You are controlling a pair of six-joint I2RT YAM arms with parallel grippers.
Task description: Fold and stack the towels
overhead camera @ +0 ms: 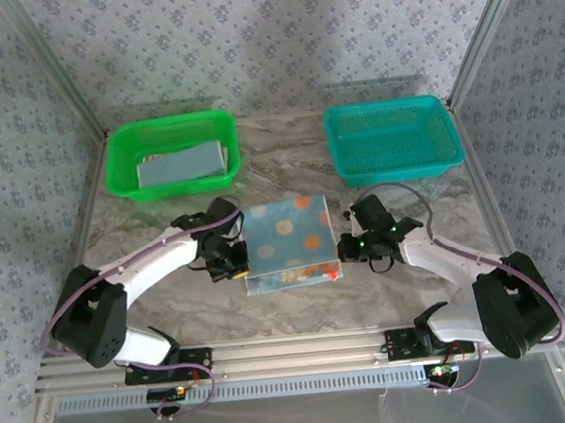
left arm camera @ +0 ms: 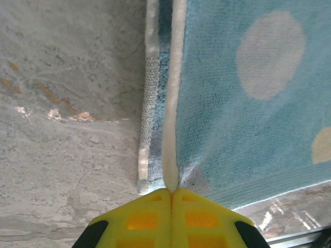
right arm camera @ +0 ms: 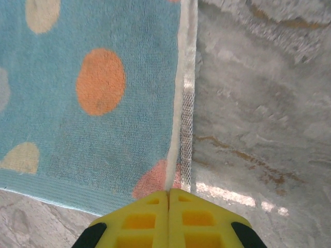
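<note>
Folded cloth lies in the green basket, beside the teal basket. Left gripper and right gripper each pinch the spotted towel's edge.

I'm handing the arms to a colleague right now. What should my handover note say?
Left tool: shut on the left edge of the spotted towel, near its front corner.
Right tool: shut on the towel's right edge, also near the front corner.
The spotted towel lies mid-table between the arms. A second cloth layer shows under the pinched edge; I cannot tell whether it is the same towel.
The green basket holds a folded cloth.
Done: one cloth appears folded and put away.
Left: probably finish this fold, then stack it.
</note>
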